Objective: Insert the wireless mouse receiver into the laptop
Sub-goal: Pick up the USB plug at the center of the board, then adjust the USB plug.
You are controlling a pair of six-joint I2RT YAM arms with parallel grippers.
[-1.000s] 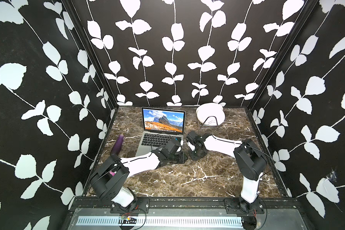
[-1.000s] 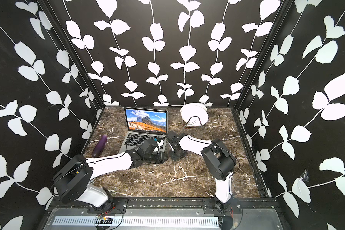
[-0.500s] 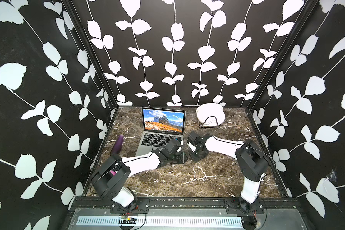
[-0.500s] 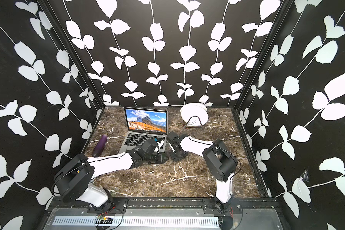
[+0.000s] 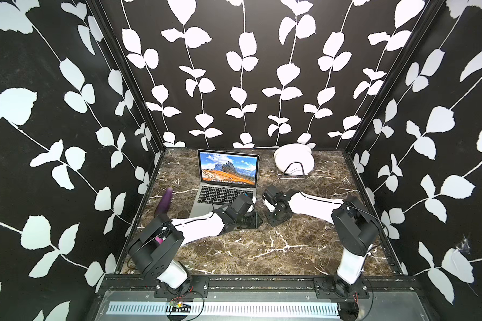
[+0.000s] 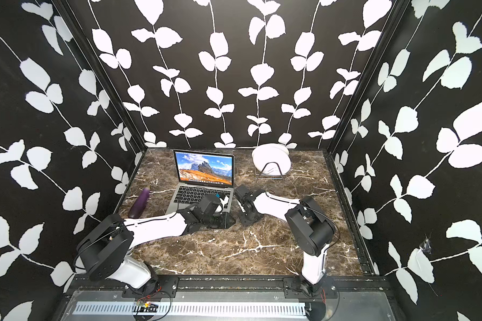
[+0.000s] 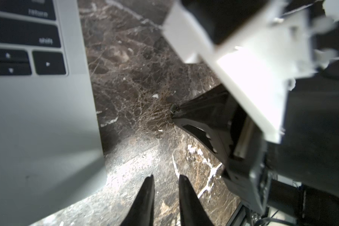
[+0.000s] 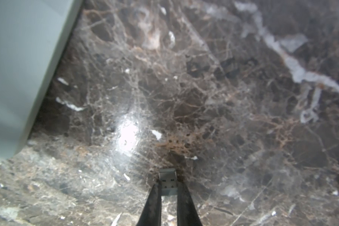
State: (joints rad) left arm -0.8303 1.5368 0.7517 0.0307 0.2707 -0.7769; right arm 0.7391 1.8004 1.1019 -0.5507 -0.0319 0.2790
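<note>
Both jaws of the right gripper (image 8: 168, 186) are closed on the small silver metal wireless mouse receiver (image 8: 167, 177). Its plug end pokes out past the black fingertips, low over the brown veined marble table (image 5: 262, 244). Whether it touches the marble cannot be told. The slim silver laptop with black keys and a mountain wallpaper (image 5: 227, 169) stands open just beside it, with a strip of bare marble between the plug and the laptop's right edge (image 7: 94, 109). The left gripper (image 7: 166, 177) hovers near the laptop's front right corner with its jaws a little apart and nothing between them.

The step in hand looks like lining the plug up with a port on that right edge. No view shows a port, so its height and place along the edge need finding first. The plug should probably be turned to face the edge squarely, held level with the thin base, and eased in straight. A tilted entry would likely jam or twist the receiver in so narrow a pinch. The light laptop may slide under the push, so the empty left gripper could steady it from the far side.
</note>
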